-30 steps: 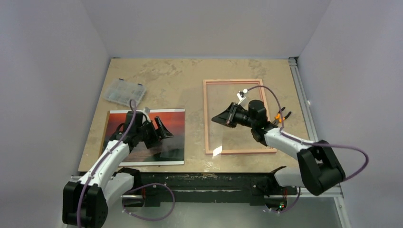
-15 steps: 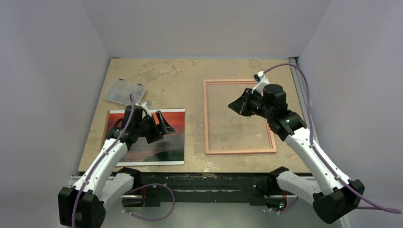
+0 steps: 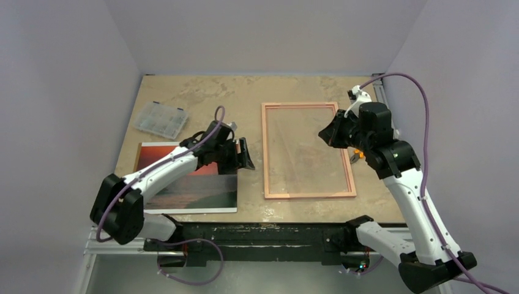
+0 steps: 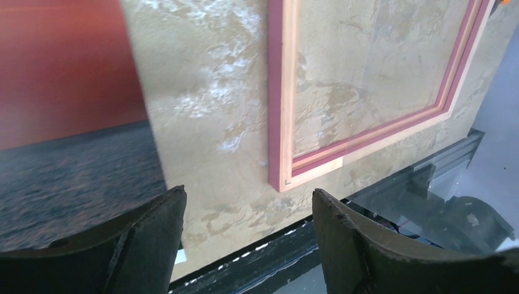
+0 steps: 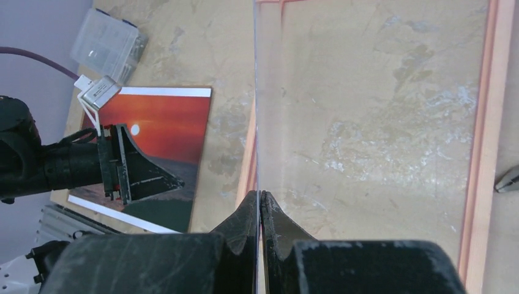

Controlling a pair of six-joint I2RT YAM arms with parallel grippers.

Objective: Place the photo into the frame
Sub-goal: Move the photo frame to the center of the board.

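Observation:
The photo [image 3: 183,177], a red sunset over dark sea, lies flat at the near left; it also shows in the left wrist view [image 4: 61,92] and the right wrist view [image 5: 165,128]. The pinkish wood frame [image 3: 267,153] lies flat right of the middle, its near left corner in the left wrist view [image 4: 281,110]. My right gripper [image 3: 325,135] is shut on the right edge of a clear pane [image 3: 303,156] and holds it tilted above the frame; in the right wrist view the jaws [image 5: 260,195] pinch the pane [image 5: 367,122] edge-on. My left gripper [image 3: 245,160] is open and empty, over the bare strip [image 4: 248,208] between photo and frame.
A clear plastic compartment box [image 3: 160,119] sits at the back left, beyond the photo. A small orange-handled tool [image 3: 358,153] lies just right of the frame. The table's near edge and the black rail [image 3: 263,233] run close below the photo and frame.
My right arm has risen and swung right and back, lifting the pane. My left gripper has moved right, from over the photo's middle to its right edge.

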